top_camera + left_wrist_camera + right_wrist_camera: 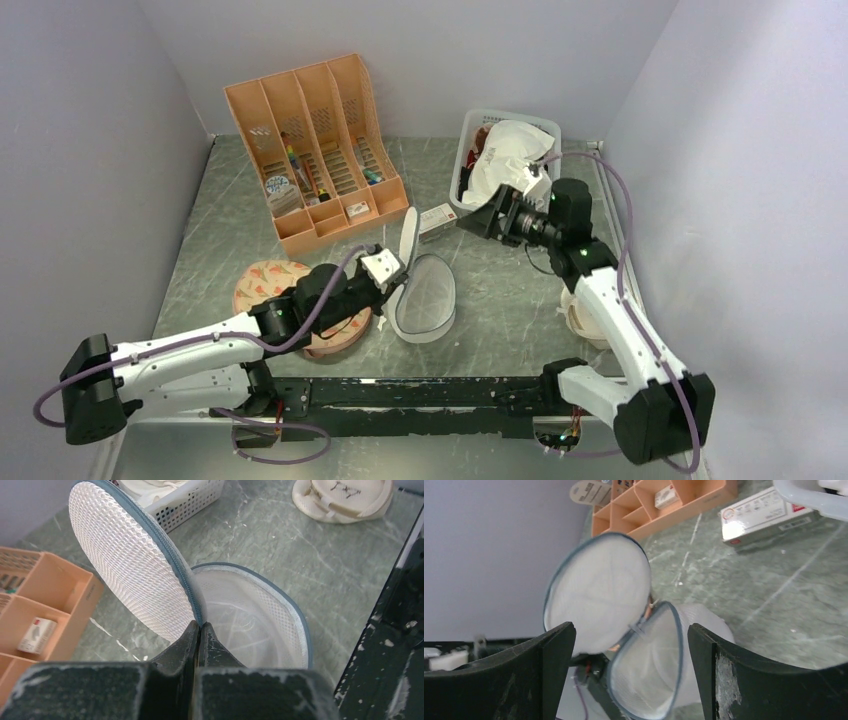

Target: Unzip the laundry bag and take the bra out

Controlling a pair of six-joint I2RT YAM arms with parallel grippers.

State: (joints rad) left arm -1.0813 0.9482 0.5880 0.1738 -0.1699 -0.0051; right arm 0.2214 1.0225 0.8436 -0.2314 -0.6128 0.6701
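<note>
The laundry bag (425, 297) lies unzipped at the table's middle, its round mesh lid (407, 238) standing upright. My left gripper (396, 273) is shut on the zipper rim where lid and bowl meet, as the left wrist view (200, 625) shows. The bag's bowl (255, 617) looks empty. A white soft garment (512, 150), apparently the bra, lies in the white basket (463, 170) at the back right. My right gripper (472, 222) is open and empty, hovering between basket and bag. In the right wrist view its fingers (549, 655) frame the open bag (644, 670).
An orange desk organizer (320, 140) stands at the back left. A small box (437, 221) lies beside the basket. The pink carrot-patterned pad (262, 280) is under my left arm. A beige round case (580, 318) sits at the right, partly behind my right arm.
</note>
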